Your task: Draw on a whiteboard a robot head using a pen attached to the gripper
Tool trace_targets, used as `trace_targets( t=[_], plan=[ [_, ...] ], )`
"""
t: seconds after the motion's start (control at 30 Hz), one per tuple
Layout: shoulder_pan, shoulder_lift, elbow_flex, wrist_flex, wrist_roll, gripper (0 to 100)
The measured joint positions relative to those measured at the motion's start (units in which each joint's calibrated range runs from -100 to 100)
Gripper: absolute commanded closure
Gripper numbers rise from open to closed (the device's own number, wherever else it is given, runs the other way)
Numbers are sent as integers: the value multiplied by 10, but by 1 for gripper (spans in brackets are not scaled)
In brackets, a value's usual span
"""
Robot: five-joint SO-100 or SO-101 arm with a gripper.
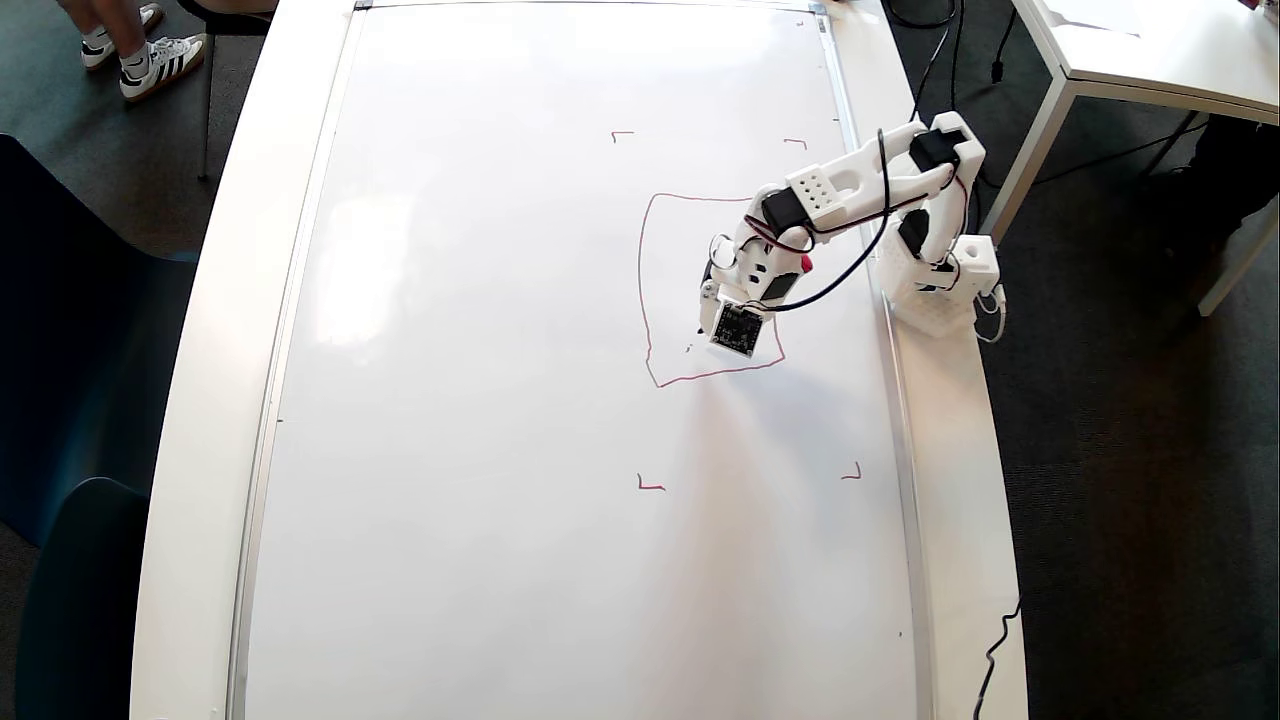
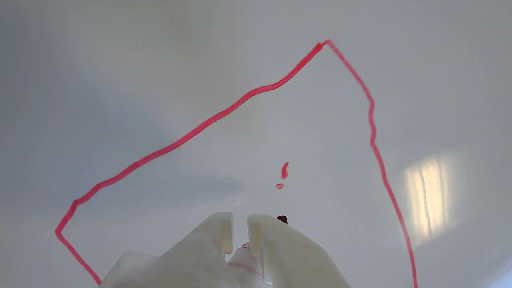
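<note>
The whiteboard (image 1: 480,400) fills most of the overhead view. On it is the robot head (image 1: 641,280), at this moment a wobbly red rectangle outline with two tiny red marks (image 2: 284,170) inside. My white gripper (image 1: 706,312) hovers inside the outline in its lower part, with the dark square board just below it. In the wrist view the gripper (image 2: 240,218) is shut on the pen (image 2: 244,251). The pen's dark tip (image 2: 282,219) pokes out beside the right finger, just short of the small marks. The pen's red end (image 1: 806,264) sticks out behind the gripper.
Four small red corner marks (image 1: 650,485) frame the drawing area. The arm base (image 1: 935,290) stands on the white table strip right of the board's silver frame. Another white table (image 1: 1150,50) is at top right, dark chairs (image 1: 70,420) at left, and a person's shoes (image 1: 160,60) at top left.
</note>
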Motion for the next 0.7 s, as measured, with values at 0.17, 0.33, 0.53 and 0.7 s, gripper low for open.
trace_targets(
  t=[0.17,0.33,0.53,0.7],
  plan=[
    [3,0,-57,84,5,99],
    [10,0,-64,90,5,99],
    [10,35,-92,90,5,99],
    [9,79,-148,90,5,99]
  ],
)
